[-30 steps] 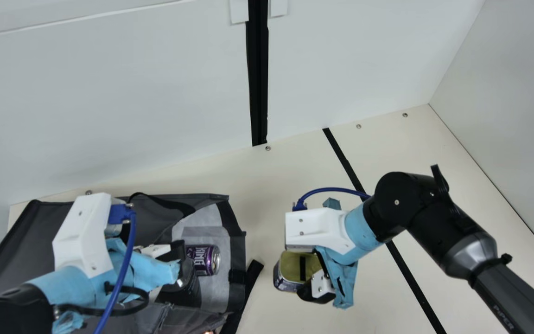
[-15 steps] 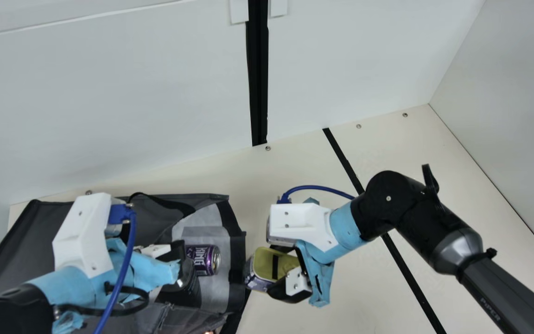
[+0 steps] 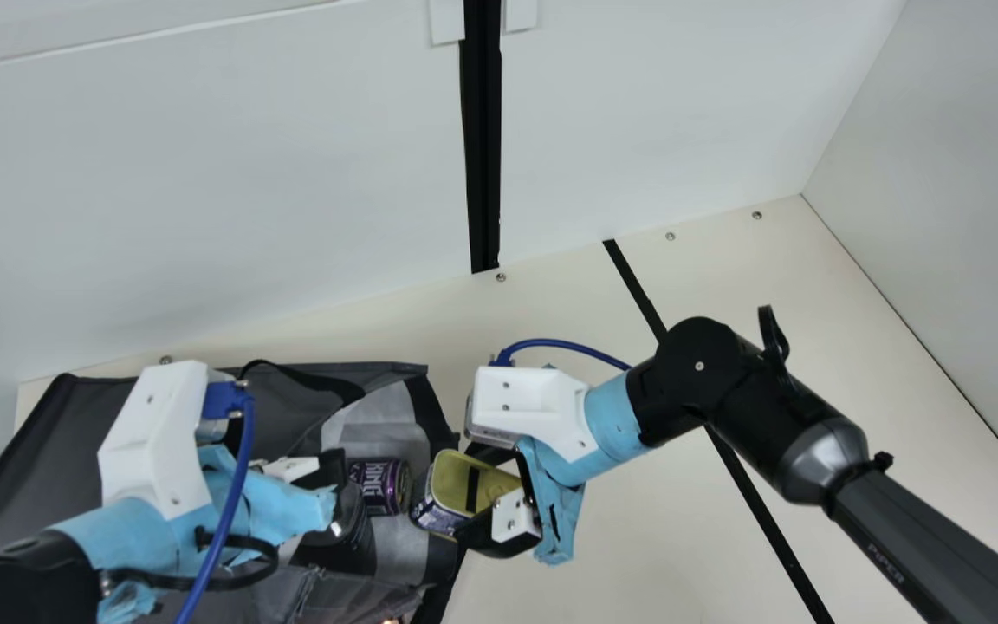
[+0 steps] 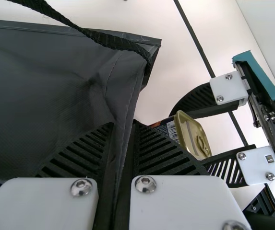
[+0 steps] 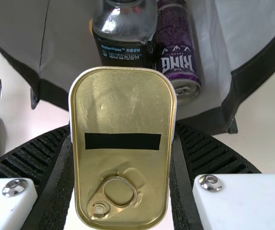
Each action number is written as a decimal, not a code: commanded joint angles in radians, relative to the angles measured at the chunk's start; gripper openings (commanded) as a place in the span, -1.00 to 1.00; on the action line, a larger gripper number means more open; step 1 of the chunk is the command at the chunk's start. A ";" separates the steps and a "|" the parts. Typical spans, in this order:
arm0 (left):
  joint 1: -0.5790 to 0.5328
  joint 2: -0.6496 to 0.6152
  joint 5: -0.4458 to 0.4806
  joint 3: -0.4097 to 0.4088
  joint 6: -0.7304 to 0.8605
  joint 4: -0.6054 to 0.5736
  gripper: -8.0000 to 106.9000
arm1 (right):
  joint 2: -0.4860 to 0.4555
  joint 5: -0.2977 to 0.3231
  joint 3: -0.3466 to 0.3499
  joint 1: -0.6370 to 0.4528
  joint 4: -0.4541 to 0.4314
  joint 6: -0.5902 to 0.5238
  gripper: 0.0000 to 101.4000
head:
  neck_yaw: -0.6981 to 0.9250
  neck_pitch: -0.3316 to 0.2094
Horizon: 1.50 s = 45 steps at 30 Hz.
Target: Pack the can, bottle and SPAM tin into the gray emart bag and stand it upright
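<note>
Bag (image 3: 40, 442), lower left in the main view, is pinched by the left gripper (image 4: 124, 122); between the right gripper's (image 5: 123, 127) parted fingers, the SPAM tin (image 3: 451, 477) is gripped at the mouth, right of the can (image 3: 382, 485), probably to be guided leftward.

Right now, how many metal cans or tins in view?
2. Purple can: lying just inside the mouth of the bag, beside the bottle. SPAM tin: held in the right claw, at the mouth. Others could be hidden deeper in the bag.
</note>
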 commanded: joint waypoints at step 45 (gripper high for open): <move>0.000 0.000 0.000 0.000 0.000 0.000 -1.00 | 0.300 -0.233 -0.188 0.256 0.142 0.107 -1.00 | -0.001 -0.023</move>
